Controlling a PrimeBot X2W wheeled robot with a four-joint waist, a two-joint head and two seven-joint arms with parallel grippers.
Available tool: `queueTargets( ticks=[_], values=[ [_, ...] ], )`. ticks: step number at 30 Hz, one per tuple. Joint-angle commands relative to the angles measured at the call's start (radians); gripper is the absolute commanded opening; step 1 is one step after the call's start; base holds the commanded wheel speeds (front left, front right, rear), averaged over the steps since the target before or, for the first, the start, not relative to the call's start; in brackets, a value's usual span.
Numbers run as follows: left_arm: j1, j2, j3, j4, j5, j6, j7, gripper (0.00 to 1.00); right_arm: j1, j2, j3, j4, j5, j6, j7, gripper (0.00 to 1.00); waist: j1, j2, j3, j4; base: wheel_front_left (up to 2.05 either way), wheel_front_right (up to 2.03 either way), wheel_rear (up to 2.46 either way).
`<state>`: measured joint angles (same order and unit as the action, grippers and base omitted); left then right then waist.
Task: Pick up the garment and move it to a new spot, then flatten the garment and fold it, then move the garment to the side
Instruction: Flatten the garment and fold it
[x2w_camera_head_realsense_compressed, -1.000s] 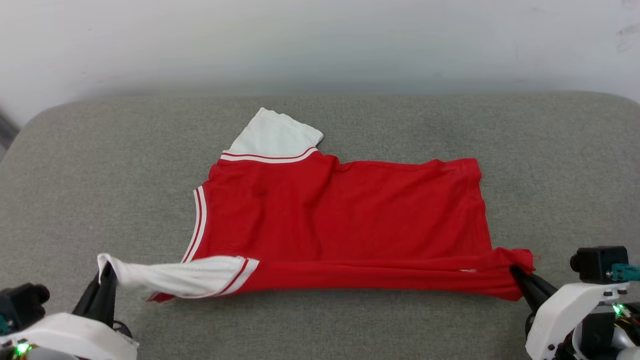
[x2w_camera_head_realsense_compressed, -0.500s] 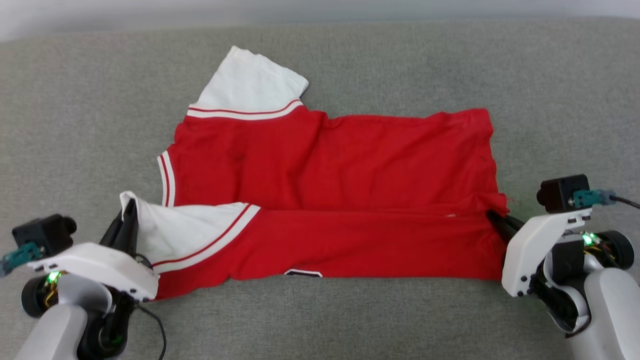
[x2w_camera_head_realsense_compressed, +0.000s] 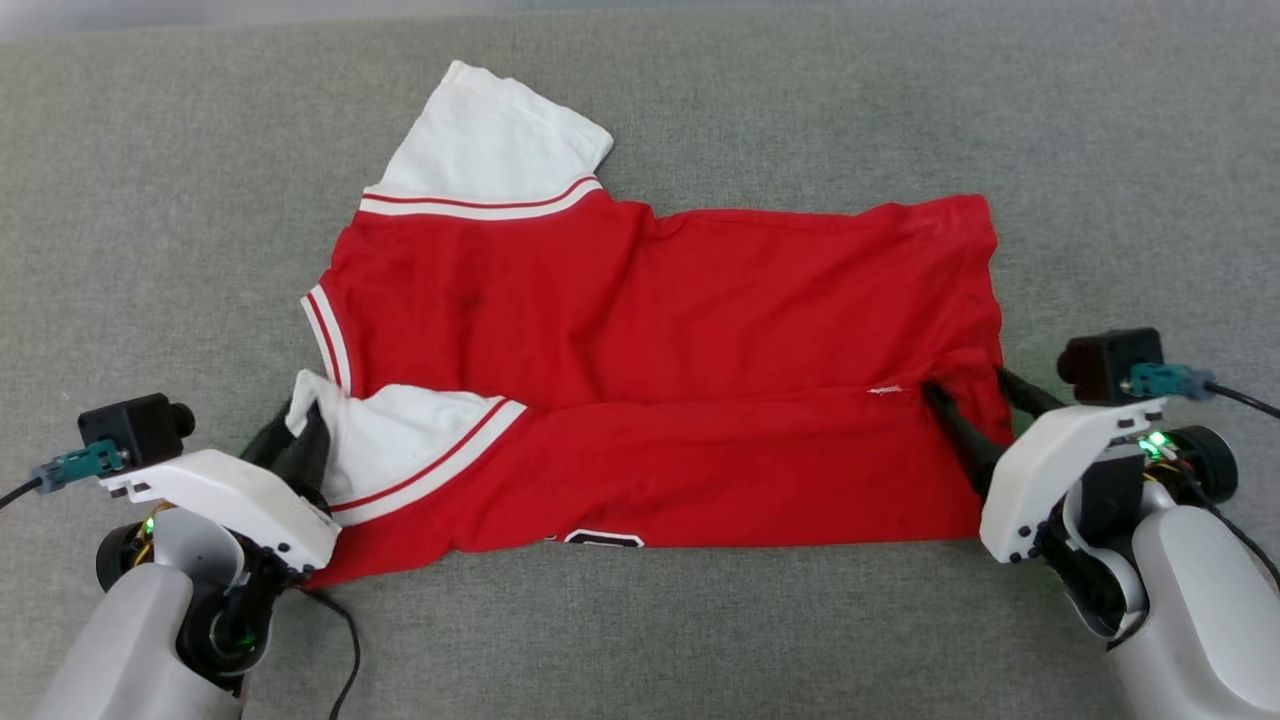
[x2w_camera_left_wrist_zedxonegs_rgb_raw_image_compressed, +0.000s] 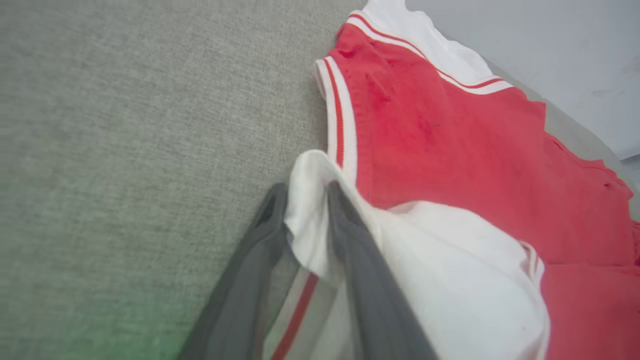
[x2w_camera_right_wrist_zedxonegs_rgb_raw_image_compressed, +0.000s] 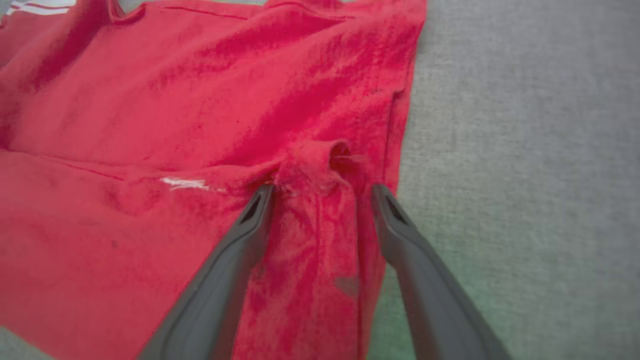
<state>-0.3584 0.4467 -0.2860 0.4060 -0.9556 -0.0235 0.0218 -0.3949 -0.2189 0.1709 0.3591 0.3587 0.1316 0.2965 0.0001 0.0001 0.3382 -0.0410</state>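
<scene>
Starting at my left, the left pincer (x2w_camera_head_realsense_compressed: 297, 435) is letting go of the tip of the near sleeve (x2w_camera_head_realsense_compressed: 400, 440). In the left wrist view the white cloth lies loose between its two fingers (x2w_camera_left_wrist_zedxonegs_rgb_raw_image_compressed: 350, 235), low over the counter (x2w_camera_head_realsense_compressed: 150, 200).

The garment (x2w_camera_head_realsense_compressed: 650, 330) lies spread sideways across the middle of the counter, collar end (x2w_camera_head_realsense_compressed: 325, 340) toward my left and hem (x2w_camera_head_realsense_compressed: 985, 290) toward my right. Its near long side is turned over onto the body, so the folded edge runs roughly along the midline. A scrap of black-and-white lettering (x2w_camera_head_realsense_compressed: 603, 540) peeks out at the near crease. The far sleeve (x2w_camera_head_realsense_compressed: 490, 140) sticks out flat beyond the body, not folded in.

On my right, the right pincer (x2w_camera_head_realsense_compressed: 972, 388) is released. The right wrist view shows its fingers (x2w_camera_right_wrist_zedxonegs_rgb_raw_image_compressed: 240, 240) spread either side of a small bunched corner of red cloth at the hem, with the cloth resting on the garment rather than gripped.

As I judge it, the move and the flattening look done, and the first lengthwise fold is laid down. What I have left:
- finish letting go of the near sleeve
- bring the far side and its sleeve over
- fold the garment across its length
- carry the bundle to the side
</scene>
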Motion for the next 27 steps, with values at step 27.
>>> queueTargets(
  ticks=[27],
  values=[
    [0.262,0.322,0.062,-0.366,-0.183,0.151,0.469,1.00,0.218,0.106,-0.106,-0.303,-0.092,-0.001,-0.271,1.00,-0.0001,-0.0001,-0.121,-0.089,0.00,0.00,0.00]
  ],
)
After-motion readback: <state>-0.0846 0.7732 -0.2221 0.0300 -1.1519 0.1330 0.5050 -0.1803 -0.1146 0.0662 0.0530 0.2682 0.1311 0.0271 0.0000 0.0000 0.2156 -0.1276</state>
